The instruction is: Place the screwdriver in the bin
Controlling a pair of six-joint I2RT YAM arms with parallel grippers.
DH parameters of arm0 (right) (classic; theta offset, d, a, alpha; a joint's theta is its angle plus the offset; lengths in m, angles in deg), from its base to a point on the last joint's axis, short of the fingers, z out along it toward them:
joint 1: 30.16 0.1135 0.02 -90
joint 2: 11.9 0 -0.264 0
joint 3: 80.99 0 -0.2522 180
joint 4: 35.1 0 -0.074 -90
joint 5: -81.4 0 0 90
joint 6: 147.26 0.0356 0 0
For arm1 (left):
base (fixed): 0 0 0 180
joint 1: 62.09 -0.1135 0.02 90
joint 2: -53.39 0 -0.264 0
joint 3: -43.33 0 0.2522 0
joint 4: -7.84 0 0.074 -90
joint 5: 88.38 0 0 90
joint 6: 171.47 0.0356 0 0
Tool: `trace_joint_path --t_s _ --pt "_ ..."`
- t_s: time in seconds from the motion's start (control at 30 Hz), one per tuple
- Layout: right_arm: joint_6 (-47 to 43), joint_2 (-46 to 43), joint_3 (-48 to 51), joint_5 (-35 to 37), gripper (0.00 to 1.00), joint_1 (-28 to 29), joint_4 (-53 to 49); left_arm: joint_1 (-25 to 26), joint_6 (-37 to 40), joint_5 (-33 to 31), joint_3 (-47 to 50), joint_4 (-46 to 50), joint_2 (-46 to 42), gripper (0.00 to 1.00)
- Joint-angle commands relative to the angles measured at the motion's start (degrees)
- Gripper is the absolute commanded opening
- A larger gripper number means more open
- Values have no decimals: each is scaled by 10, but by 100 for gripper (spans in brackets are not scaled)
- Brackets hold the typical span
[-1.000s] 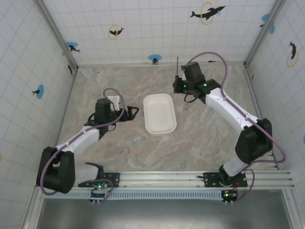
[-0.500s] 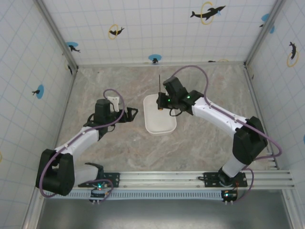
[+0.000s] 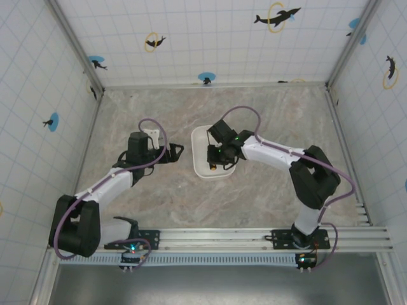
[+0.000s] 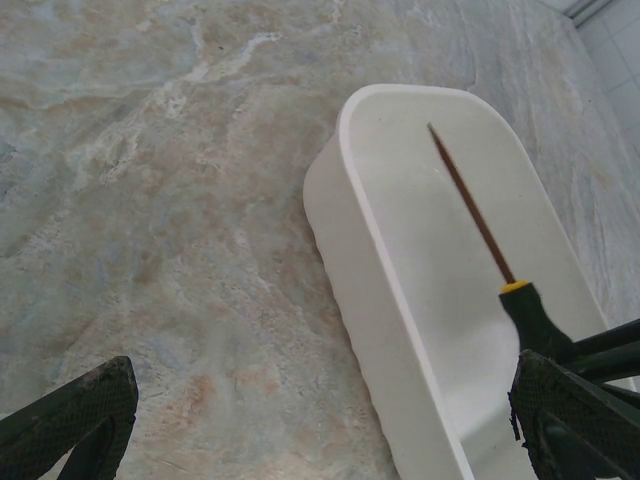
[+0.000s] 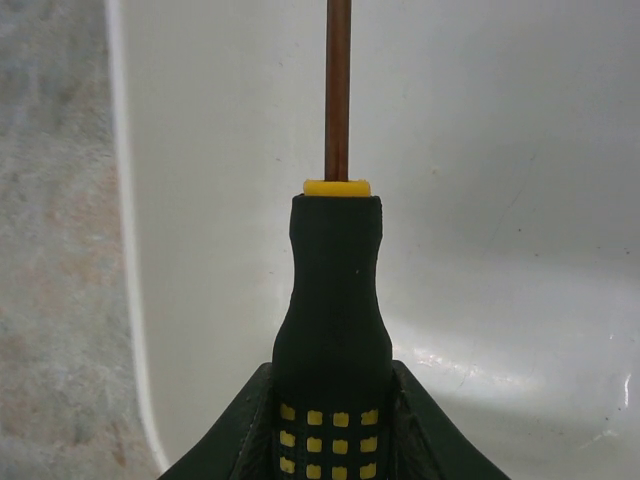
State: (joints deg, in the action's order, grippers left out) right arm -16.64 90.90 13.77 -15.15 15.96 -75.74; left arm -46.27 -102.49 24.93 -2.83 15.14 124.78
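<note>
The white bin (image 3: pixel 202 170) lies lengthwise at the table's middle. My right gripper (image 3: pixel 215 156) is over its near half, shut on the screwdriver's black-and-yellow handle (image 5: pixel 335 320). The thin shaft (image 5: pixel 338 90) points along the bin floor toward the far end. In the left wrist view the screwdriver (image 4: pixel 470 205) runs slantwise inside the bin (image 4: pixel 340 230), just above its floor; whether it touches the floor I cannot tell. My left gripper (image 3: pixel 181 150) hovers above the table left of the bin, open, with nothing between its fingers (image 4: pixel 70 420).
Marble tabletop (image 3: pixel 267 184) stretches around the bin. Tiled walls (image 3: pixel 38 95) enclose the table on three sides. An aluminium rail (image 3: pixel 254 236) with both arm bases runs along the near edge.
My right arm swung from the back of the table leftward and nearer, carrying the screwdriver over the bin and lowering it inside. The left arm has not moved.
</note>
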Motion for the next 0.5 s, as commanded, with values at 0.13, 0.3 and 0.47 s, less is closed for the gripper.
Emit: trace_joint_path --t_s 0.13,0.3,0.47 --pt "-4 40 2 -14 0 -6 8 5 9 -8 -2 -4 13 98" --pt "-4 54 1 1 0 -14 12 4 10 -9 -6 -4 21 98" --pt "-11 74 -9 22 0 -18 2 5 11 -7 -10 -9 31 98"
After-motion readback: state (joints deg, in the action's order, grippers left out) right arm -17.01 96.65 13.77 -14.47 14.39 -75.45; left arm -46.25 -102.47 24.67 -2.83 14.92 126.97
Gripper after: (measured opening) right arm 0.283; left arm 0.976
